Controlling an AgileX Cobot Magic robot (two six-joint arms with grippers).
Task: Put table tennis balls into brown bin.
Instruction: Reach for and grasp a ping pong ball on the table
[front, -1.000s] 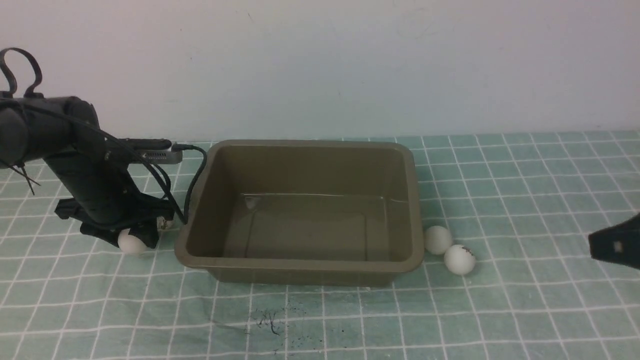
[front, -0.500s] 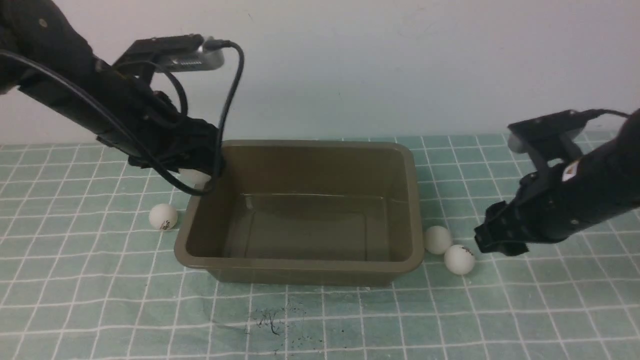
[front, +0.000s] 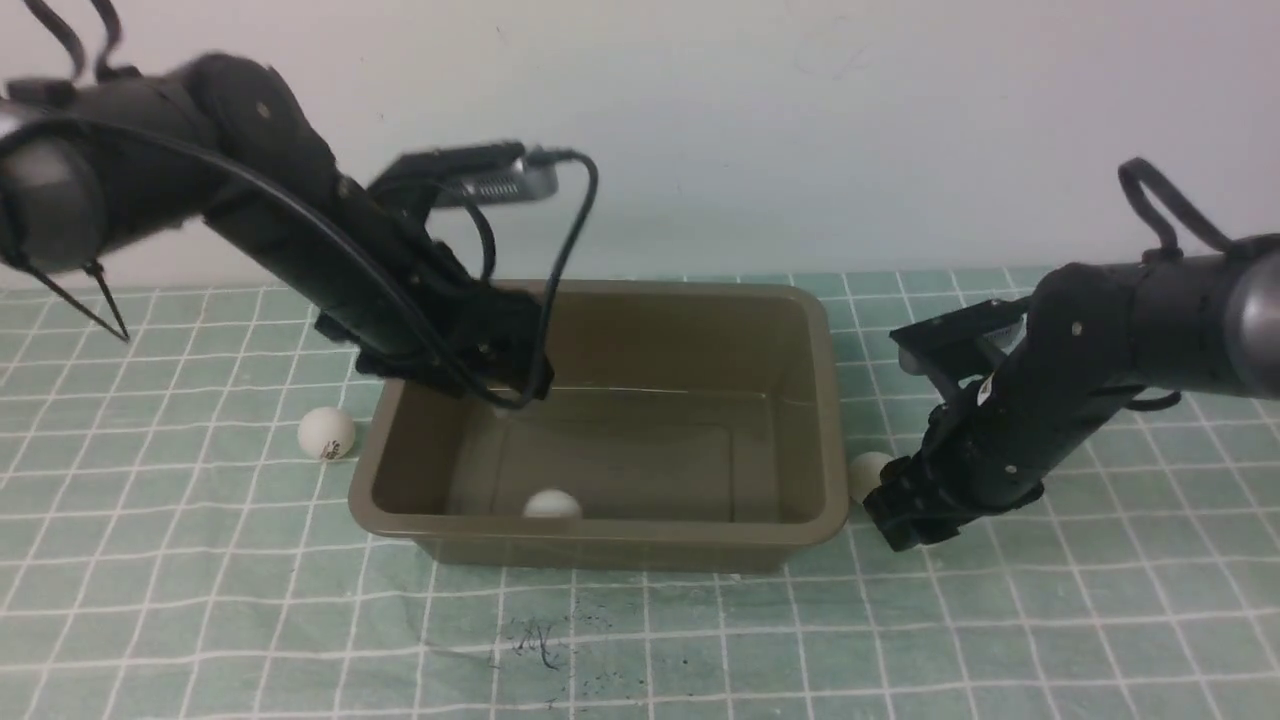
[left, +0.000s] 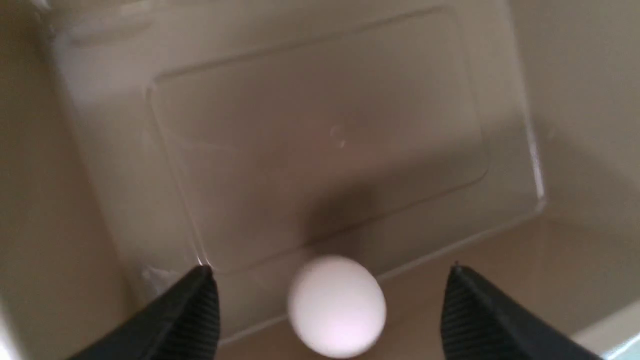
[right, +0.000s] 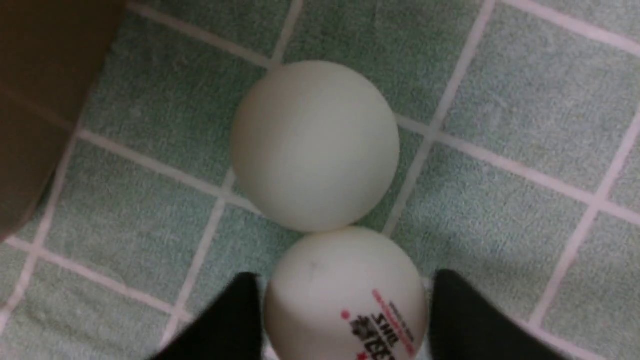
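The brown bin (front: 620, 532) stands mid-table. My left gripper (front: 500, 388) hangs over its left part, jaws wide open (left: 329, 271). A plain white table tennis ball (left: 336, 306) lies loose below them on the bin floor (front: 552, 504). Another ball (front: 326, 433) with a dark logo rests on the cloth left of the bin. My right gripper (front: 898, 515) is down at the bin's right side. Its fingers stand open on both sides of a logo-printed ball (right: 345, 300), which rests on the cloth. A plain ball (right: 315, 145) touches that one and peeks out beside the bin (front: 864, 470).
The table carries a green cloth (front: 1100, 600) with a white grid. Dark scribble marks (front: 540, 640) lie in front of the bin. A pale wall closes off the back. The bin's outer corner (right: 40, 75) is close to the right gripper.
The left arm swung from the bin's left rim to over its inside and opened; its ball now lies in the bin. The right arm dropped onto the logo ball right of the bin.
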